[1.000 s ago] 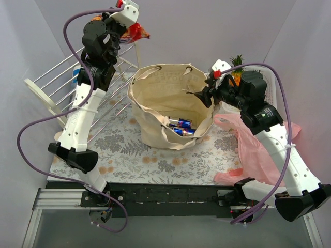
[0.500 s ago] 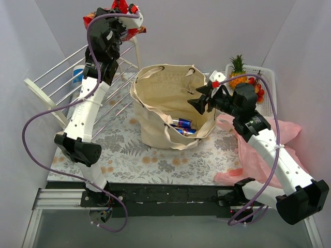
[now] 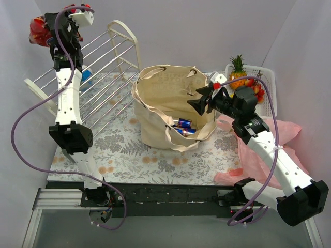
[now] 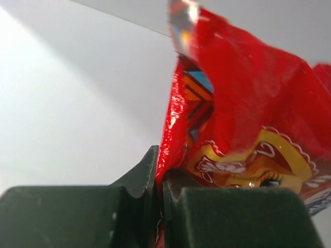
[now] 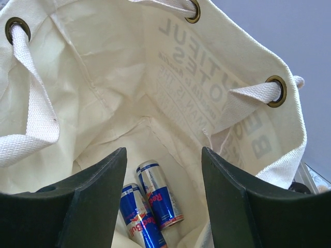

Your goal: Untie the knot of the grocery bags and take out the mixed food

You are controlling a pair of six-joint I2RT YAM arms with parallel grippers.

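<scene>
Left gripper (image 4: 160, 178) swung leftward; floral tablecloth (image 3: 129, 155) — grey walls (image 3: 207, 31)

"Red Bull" on the blue cans (image 5: 159, 200), faint partial print "UTIFUL", "OTES" on canvas tote (image 5: 111, 72)

Centre of the top view: the canvas tote (image 3: 155, 93) stands with its mouth open, giving a clear drop to the blue cans (image 3: 181, 124) on its floor. In the right wrist view its cord (image 5: 31, 103) loops across the left of the opening. The right gripper (image 3: 198, 98) occupies the tote's right rim. The wire rack (image 3: 98, 72) blocks the upper left. The white basket (image 3: 271, 98) and pink bag (image 3: 251, 160) fill the right. The floral mat (image 3: 129, 155) at lower left lies bare.
</scene>
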